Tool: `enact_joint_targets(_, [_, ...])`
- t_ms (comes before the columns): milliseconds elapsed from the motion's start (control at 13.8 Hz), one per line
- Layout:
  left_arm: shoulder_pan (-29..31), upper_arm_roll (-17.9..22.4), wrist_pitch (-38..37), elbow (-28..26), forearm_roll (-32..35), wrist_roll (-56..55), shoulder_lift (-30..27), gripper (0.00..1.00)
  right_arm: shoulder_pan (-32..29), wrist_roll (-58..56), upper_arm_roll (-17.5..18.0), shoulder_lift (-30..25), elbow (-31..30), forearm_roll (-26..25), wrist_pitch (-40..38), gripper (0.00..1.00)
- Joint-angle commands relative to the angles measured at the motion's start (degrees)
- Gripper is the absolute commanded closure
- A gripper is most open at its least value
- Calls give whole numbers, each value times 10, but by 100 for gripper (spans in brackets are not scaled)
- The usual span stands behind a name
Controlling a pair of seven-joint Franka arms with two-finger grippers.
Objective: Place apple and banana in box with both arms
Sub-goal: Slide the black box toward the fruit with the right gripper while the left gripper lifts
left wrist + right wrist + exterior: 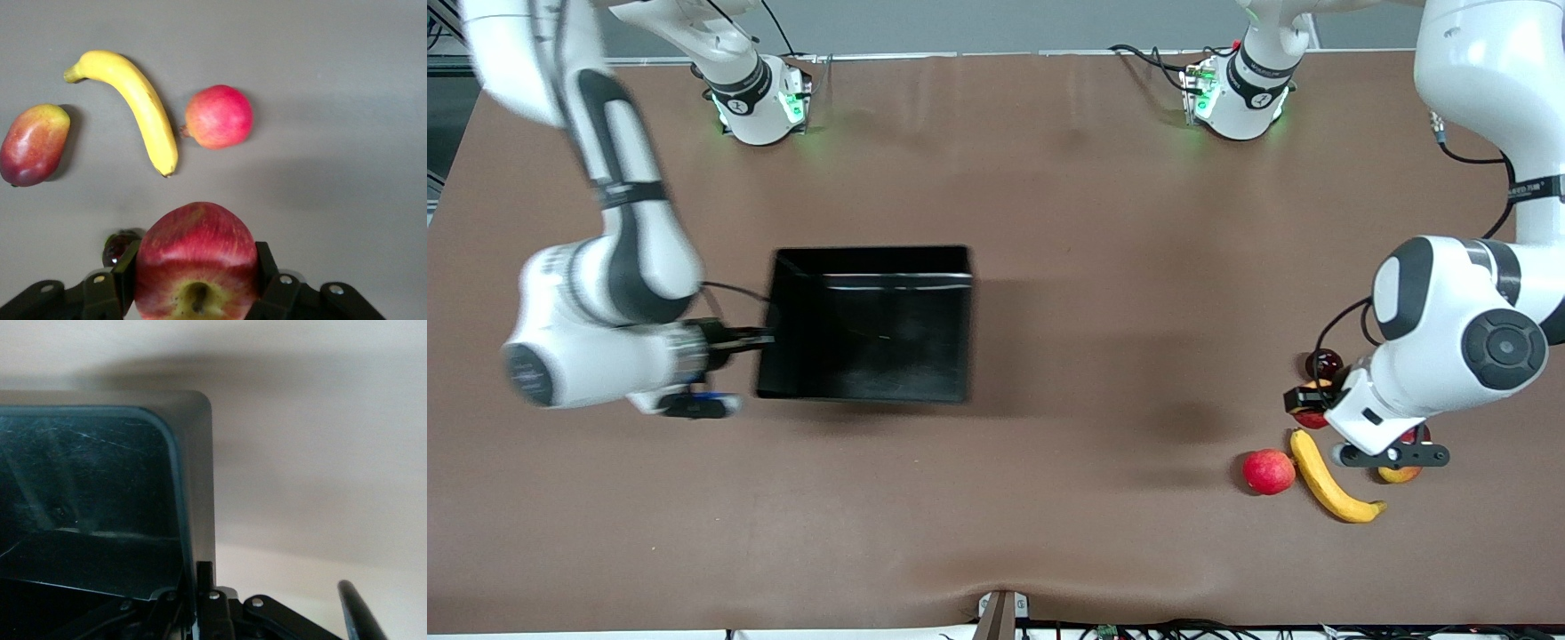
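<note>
My left gripper (1309, 402) is shut on the apple (1312, 418), red with yellow streaks. In the left wrist view the apple (197, 260) sits between the black fingers (267, 267), stem dimple toward the camera. The yellow banana (1329, 480) lies on the table just nearer the front camera; it also shows in the left wrist view (137, 100). My right gripper (763, 338) is shut on the wall of the black box (871, 324) at its right-arm end. In the right wrist view, the fingers (205, 577) pinch the box wall (197, 487).
A pinkish-red round fruit (1268, 471) lies beside the banana. A red-yellow mango (1400, 471) is partly hidden under the left wrist. A small dark red fruit (1323, 363) lies close to the apple. The box casts a wide shadow toward the left arm's end.
</note>
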Motion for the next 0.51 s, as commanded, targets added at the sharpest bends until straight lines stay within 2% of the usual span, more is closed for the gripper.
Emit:
enact_joint_targets(0, [-13,-2,-30,-14,9,-11,-38,100,66,31,-8,17,0,35,51,100])
enact_joint_targets(218, [-43,-2,-50,-15,3,-65,-47,100,139,87,-8,62,1,50,144,100])
enact_joint_targets(435, [-70,-12,-55,-15,-2,-135,-48,100,203,168,-8,114,34,47,217,100])
